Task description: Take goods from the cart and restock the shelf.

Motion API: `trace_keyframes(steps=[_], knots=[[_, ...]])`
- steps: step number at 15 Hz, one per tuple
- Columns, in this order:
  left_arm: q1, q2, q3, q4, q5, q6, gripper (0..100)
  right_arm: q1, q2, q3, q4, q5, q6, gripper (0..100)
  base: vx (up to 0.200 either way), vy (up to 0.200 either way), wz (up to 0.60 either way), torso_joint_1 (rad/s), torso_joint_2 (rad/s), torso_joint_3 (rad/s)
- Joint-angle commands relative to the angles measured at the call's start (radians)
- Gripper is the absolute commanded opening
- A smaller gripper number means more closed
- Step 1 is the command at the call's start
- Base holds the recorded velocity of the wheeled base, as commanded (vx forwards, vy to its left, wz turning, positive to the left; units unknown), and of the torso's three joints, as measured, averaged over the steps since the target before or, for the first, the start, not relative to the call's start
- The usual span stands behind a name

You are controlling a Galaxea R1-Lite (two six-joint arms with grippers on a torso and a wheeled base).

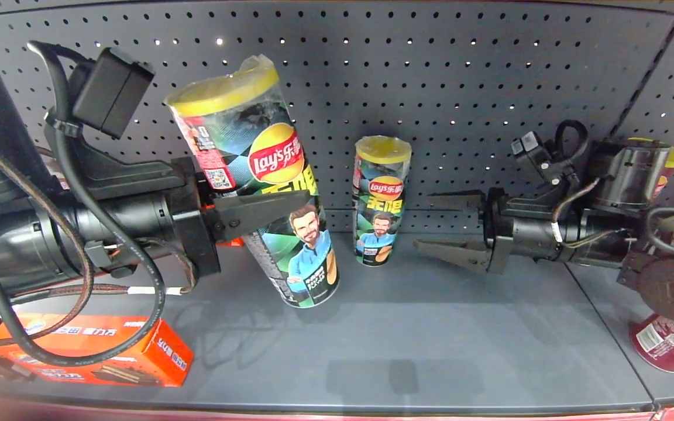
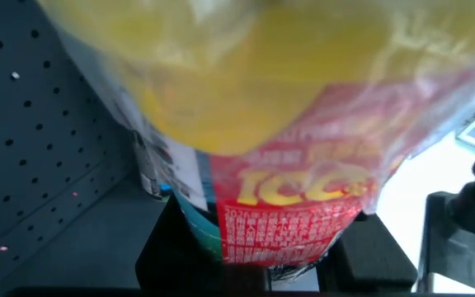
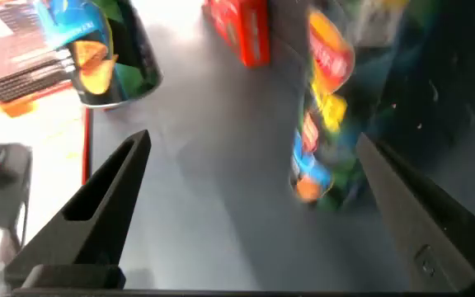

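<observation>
Dark grey pegboard (image 1: 460, 76) backs a grey shelf (image 1: 430, 327), seen from the head view. The left gripper (image 1: 278, 228) is clamped around the middle of a tall chip can (image 1: 255, 158) with a yellow lid, one black finger lying across its front. This can is held tilted, its lid leaning toward the robot's left and its base low over the middle of the shelf; whether the base touches the surface cannot be told. In the left wrist view the same can (image 2: 287, 165) is seen close up, lid end nearest.

A second, matching chip can (image 1: 381, 199) stands upright near the pegboard, just beside the held one on its right and apart from it. The right gripper (image 1: 425, 224) is held level over the shelf to the right of that can, its two fingers spread wide with nothing between them; the spread is confirmed in the right wrist view (image 3: 252, 140).

An orange biscuit box (image 1: 114, 351) lies flat at the front left edge. A dark red can (image 1: 670, 345) is seen at the front right, and another yellow-lidded can (image 1: 671, 159) is partly hidden behind the right arm.
</observation>
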Motion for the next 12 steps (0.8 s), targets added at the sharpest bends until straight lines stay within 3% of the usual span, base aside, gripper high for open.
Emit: trace_keyframes(steps=[1, 4, 6, 12], knots=[[-0.002, 0.001, 0.000, -0.001, -0.003, -0.005, 0, -0.051, 0.114, -0.082, -0.019, 0.020, -0.009, 100, 0.000, 0.000, 0.00, 0.000, 0.00, 0.000], [0.005, 0.002, -0.003, -0.001, -0.049, -0.009, 0, -0.057, 0.150, -0.119, -0.019, 0.020, -0.009, 100, 0.000, 0.000, 0.00, 0.000, 0.00, 0.000], [0.041, 0.009, -0.007, -0.001, -0.075, -0.008, 0, -0.050, 0.182, -0.140, -0.019, 0.018, -0.009, 100, 0.000, 0.000, 0.00, 0.000, 0.00, 0.000], [0.064, 0.022, -0.021, -0.004, -0.079, -0.008, 0, 0.007, 0.295, -0.221, -0.017, 0.004, 0.003, 100, 0.000, 0.000, 0.00, 0.000, 0.00, 0.000]])
